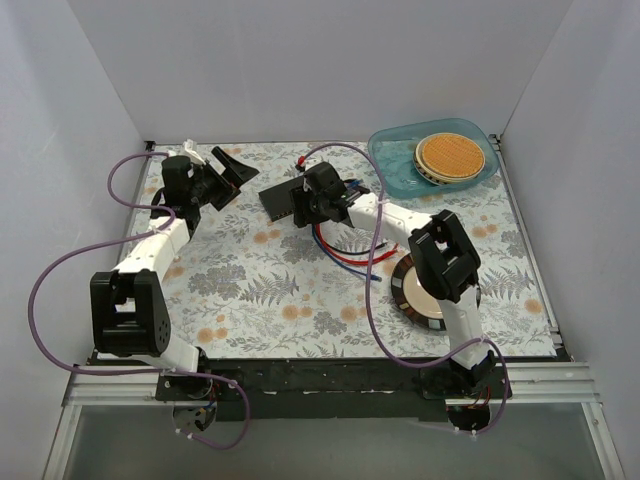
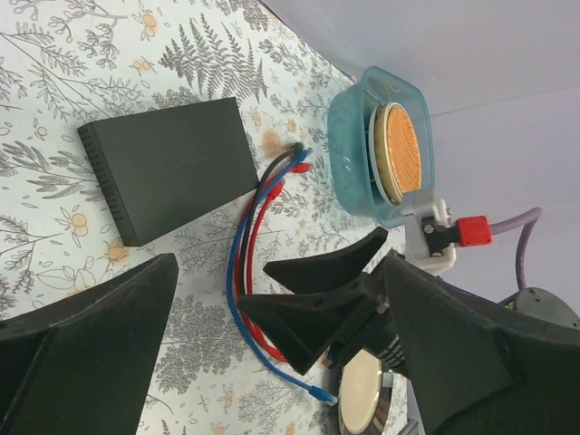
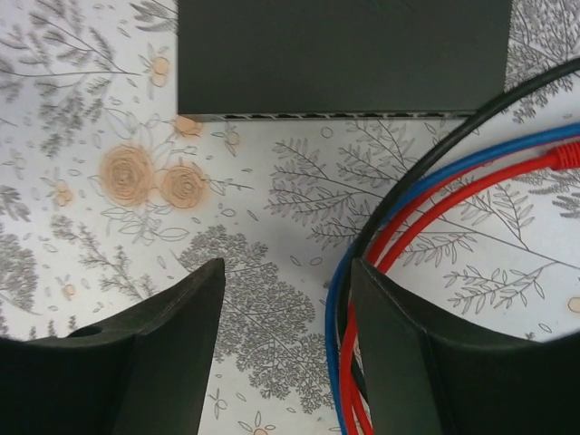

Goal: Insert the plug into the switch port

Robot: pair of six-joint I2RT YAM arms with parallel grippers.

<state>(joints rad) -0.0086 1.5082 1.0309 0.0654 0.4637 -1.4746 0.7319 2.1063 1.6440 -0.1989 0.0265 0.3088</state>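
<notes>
**Right end effector (image 3: pixel 288 272) low over the cables, plug not yet gripped**

The matte-black switch (image 3: pixel 344 54) lies flat on the table (image 1: pixel 260 300), its port row (image 3: pixel 326 115) facing the right end effector. The jaws stand apart, and the looped cables (image 3: pixel 381 236) run along the inside of one finger, unclamped. A red plug (image 3: pixel 566 154) lies just off the switch's corner. The left end effector (image 1: pixel 232 175) hangs wide open and empty, well clear. The plug is probably light, rigid plastic with a fragile latch tab, and its springy cable would likely twist it off-line. It is best pinched on the plug body itself. The switch looks light enough to slide when pushed.
</notes>
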